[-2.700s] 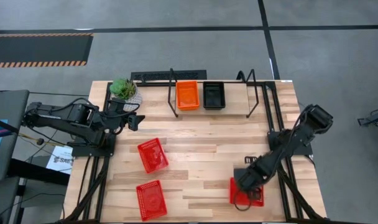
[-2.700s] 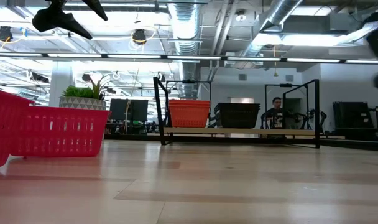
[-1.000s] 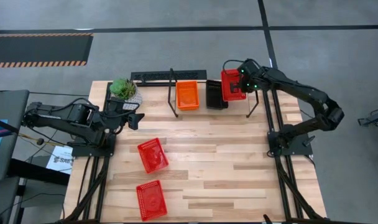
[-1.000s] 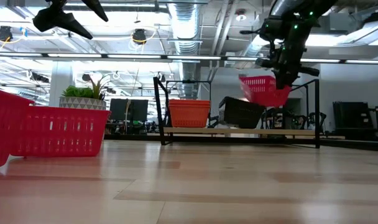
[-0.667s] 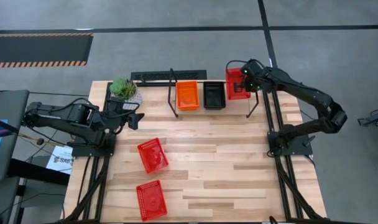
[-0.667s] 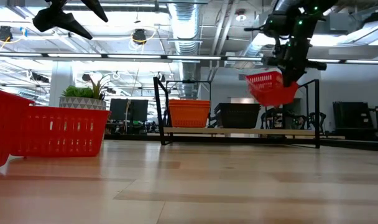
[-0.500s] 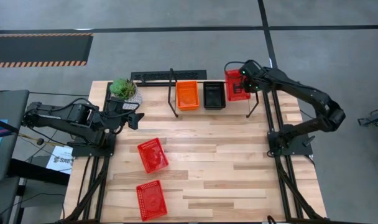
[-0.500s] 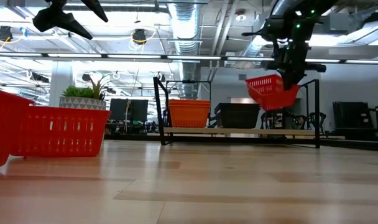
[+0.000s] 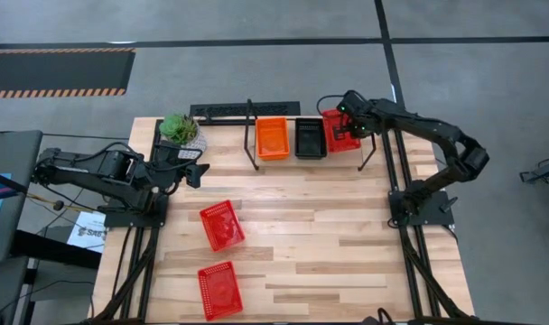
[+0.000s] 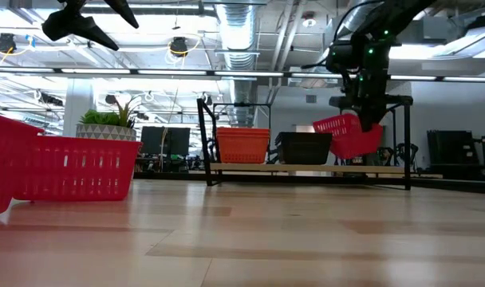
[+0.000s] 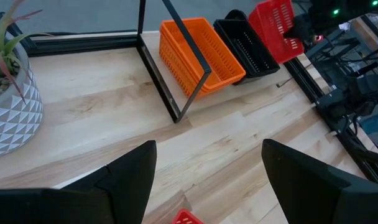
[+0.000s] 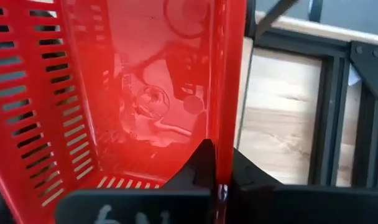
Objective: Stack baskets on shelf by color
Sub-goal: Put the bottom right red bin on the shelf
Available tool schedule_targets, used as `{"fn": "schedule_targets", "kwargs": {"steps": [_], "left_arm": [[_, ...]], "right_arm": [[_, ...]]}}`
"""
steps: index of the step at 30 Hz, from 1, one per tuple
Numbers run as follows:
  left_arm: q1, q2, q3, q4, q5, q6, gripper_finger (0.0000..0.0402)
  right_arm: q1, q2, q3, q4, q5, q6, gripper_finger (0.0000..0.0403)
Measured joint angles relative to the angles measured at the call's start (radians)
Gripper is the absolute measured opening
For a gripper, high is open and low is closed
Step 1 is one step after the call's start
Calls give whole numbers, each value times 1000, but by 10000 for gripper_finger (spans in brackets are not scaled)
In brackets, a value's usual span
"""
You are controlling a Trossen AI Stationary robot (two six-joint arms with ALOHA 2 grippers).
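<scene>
A light wooden table [image 9: 293, 226] carries a low shelf [image 9: 347, 161] along its far edge, with an orange basket [image 9: 273, 138] and a black basket [image 9: 310, 138] side by side on it. A white plant pot [image 9: 182, 133] stands near the far left corner. Two red baskets [image 9: 221, 224] lie on the tabletop toward the near left, apparently not touching.

Lab or workshop: exposed ceiling ducts [image 10: 238, 36], floor hazard tape [image 9: 58, 92].

A grey floor [image 9: 256, 72] crossed by dark lines surrounds the wooden table [image 9: 302, 226], with a black mat [image 9: 58, 72] edged in orange stripes lying off to one side. Overhead, silver ducts [image 10: 234, 24] and pipes run under bright strip lights [image 10: 147, 72].
</scene>
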Motion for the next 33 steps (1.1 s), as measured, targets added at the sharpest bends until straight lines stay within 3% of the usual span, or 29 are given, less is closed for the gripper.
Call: {"fn": "schedule_targets", "kwargs": {"steps": [23,33], "left_arm": [[0,0,0,0,-7,-6,279],[0,0,0,0,-8,-7,279]], "right_arm": [[5,35,0,6,-42,0,22],[5,35,0,-6,-57,1,70]]}}
